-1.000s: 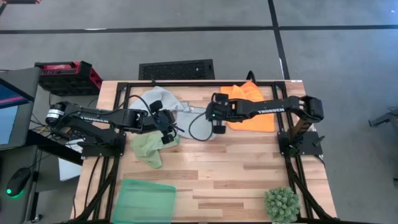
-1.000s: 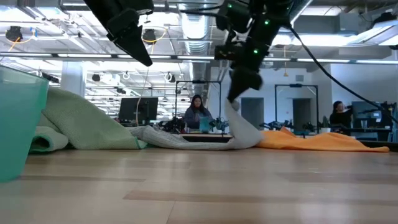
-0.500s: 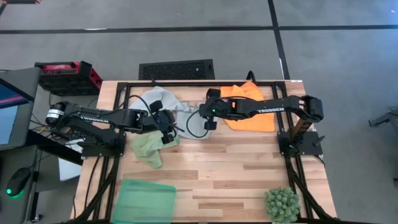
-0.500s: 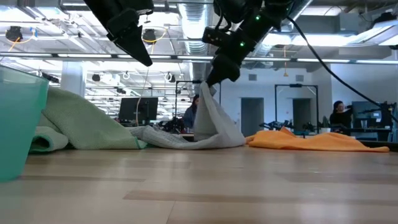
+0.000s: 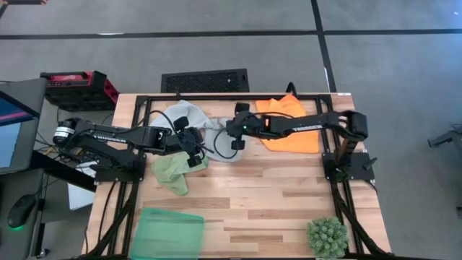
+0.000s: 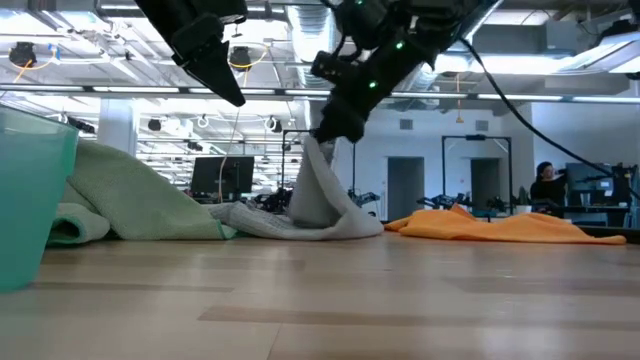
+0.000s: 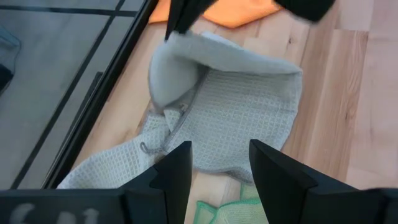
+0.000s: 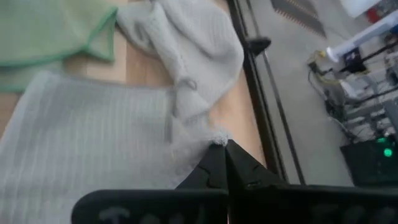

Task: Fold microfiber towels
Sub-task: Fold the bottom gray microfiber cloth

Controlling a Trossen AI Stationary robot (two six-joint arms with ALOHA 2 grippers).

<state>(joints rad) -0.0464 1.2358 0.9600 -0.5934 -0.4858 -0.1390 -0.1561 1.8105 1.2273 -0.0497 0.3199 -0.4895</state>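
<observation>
Pale grey towel (image 6: pixel 318 200) rises as a peak, its long axis nearly upright, corner pinched in the closed right gripper (image 6: pixel 330 130). Left gripper (image 5: pixel 193 148) hovers with fingers apart above the green towel (image 5: pixel 172 170).

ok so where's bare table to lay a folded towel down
The widest bare wood lies between the green tray and the plant, below both arms. It is crowded at the far side: grey towels, green towel and orange towel, with the right gripper lifting a grey edge and the left gripper beside it.
</observation>
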